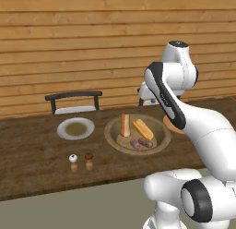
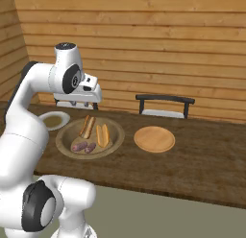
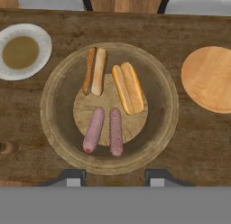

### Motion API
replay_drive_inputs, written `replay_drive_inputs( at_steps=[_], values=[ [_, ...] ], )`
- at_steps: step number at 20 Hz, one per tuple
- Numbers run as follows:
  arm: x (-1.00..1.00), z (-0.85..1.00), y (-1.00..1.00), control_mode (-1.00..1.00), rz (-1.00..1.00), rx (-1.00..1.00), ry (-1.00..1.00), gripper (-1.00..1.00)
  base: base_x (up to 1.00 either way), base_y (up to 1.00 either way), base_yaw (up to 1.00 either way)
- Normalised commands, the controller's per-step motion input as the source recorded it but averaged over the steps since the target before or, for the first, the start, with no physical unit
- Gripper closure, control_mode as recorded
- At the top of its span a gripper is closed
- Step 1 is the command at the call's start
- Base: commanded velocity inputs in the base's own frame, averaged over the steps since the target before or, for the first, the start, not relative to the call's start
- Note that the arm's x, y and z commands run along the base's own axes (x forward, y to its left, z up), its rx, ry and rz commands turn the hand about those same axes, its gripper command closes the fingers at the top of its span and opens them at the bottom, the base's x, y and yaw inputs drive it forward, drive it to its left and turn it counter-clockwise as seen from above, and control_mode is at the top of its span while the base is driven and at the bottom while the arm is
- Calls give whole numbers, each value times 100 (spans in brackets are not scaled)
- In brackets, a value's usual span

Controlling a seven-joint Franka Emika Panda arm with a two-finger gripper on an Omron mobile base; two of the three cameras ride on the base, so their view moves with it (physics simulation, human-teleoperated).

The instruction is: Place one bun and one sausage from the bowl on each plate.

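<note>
Claw (image 3: 115,179) above the bowl (image 3: 54,128) – jaws narrow, empty.
Widen, then descend straight on one sausage (image 3: 94,129) – avoid its neighbour.

Bare worktop (image 3: 189,142) lay between bowl (image 3: 58,128) and wooden plate (image 3: 210,78); two shakers (image 1: 81,162) stood near the front edge.

Two small shakers, one with white top (image 1: 73,162) and one with brown top (image 1: 89,161), are standing side by side at lower left on the wooden tabletop (image 1: 32,154). Two dark chairs (image 1: 73,101) (image 2: 165,105) are standing behind, before the plank wall (image 1: 69,34).
</note>
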Motion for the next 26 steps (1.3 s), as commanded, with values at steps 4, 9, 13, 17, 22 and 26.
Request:
replay_drive_inputs(
  at_steps=[4,9,13,17,22,26],
  values=[
    [0,0,0,-100,0,0,0,-100,0,0,0],
    [-1,0,-1,-100,0,0,0,-100,0,0,0],
    [4,-32,-1,-100,0,0,-2,-100,0,0,0],
    [50,-82,0,-100,0,-2,-3,-100,0,0,0],
    [49,-71,0,-100,0,-5,-4,-100,0,0,0],
    [26,-59,0,-100,0,-4,-10,-100,0,0,0]
  ],
)
